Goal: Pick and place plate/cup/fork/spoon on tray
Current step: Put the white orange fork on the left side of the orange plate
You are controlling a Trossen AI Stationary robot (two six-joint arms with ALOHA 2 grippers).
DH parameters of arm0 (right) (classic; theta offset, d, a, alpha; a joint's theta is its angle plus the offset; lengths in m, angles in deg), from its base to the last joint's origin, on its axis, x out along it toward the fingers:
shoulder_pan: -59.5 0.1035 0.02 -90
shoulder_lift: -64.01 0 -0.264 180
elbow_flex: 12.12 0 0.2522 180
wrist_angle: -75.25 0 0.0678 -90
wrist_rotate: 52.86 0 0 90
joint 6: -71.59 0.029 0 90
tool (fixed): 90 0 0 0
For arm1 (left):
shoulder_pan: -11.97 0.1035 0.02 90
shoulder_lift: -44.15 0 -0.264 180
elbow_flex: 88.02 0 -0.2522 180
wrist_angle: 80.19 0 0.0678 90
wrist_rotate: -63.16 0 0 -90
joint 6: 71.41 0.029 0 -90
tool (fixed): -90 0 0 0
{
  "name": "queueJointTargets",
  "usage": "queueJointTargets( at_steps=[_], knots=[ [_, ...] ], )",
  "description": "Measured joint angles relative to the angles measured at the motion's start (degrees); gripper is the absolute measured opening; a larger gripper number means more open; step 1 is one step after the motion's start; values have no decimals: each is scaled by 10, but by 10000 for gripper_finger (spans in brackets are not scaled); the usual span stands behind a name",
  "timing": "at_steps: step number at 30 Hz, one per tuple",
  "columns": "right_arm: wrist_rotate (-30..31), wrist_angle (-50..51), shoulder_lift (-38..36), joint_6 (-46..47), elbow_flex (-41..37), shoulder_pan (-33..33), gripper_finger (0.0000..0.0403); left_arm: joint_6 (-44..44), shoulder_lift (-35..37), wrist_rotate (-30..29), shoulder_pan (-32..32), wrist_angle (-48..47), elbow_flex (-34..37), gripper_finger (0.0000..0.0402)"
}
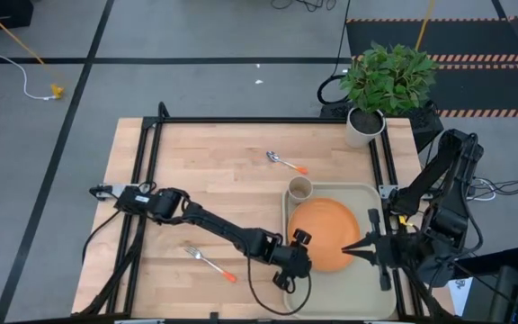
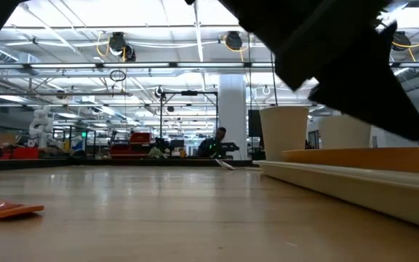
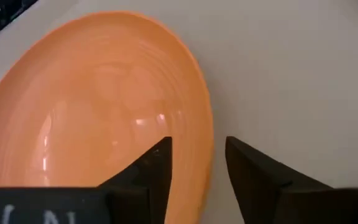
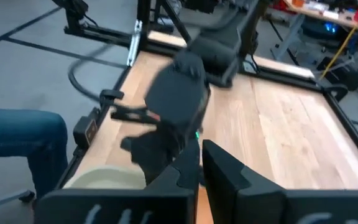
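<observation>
The orange plate (image 1: 325,236) lies in the pale tray (image 1: 367,286) at the table's right. The tan cup (image 1: 299,188) stands in the tray's far left corner. The spoon (image 1: 286,163) lies on the wood beyond the tray. The fork (image 1: 209,263) lies on the wood left of the tray, and its orange handle end shows in the low view (image 2: 6,209). My left gripper (image 3: 197,165) is open, with one finger over the plate's inside and one outside its near left rim (image 3: 207,149). My right gripper (image 1: 352,249) is shut high above the plate's right side. My right gripper comes level from the table's right, its fingers nearly together well above the plate. A thin orange strip (image 4: 201,205) shows between the fingers. The plate looks level on the tray (image 2: 369,156).
A white pot with a green plant (image 1: 367,121) stands at the table's far right corner. A black frame (image 1: 241,120) runs along the table's edges. Bare wood lies between the fork and the spoon. A person's leg in jeans (image 4: 17,143) shows at the table's near side.
</observation>
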Motion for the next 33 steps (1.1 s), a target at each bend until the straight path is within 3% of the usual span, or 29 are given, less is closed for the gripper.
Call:
queueJointTargets(
  at_steps=[7, 10, 16, 26, 30, 33],
  knots=[
    [-30, 28, 21, 63, 0, 0, 11, -53, 54, -2, -27, -24, -1, 142],
    [-44, 29, 35, 79, 0, 0, 11, -84, 86, -45, -48, -58, -1, 135],
    [-45, 22, 71, 102, 0, -2, 11, -212, 139, -99, -104, -207, -3, 132],
    [-69, 12, 111, 92, 0, -18, 11, -391, 140, -112, -181, -459, 23, 131],
    [-89, 10, 113, 92, 0, -24, 11, -414, 140, -130, -198, -477, 63, 131],
    [-89, 7, 113, 93, 0, -28, 11, -426, 139, -110, -202, -479, 104, 131]
  ],
)
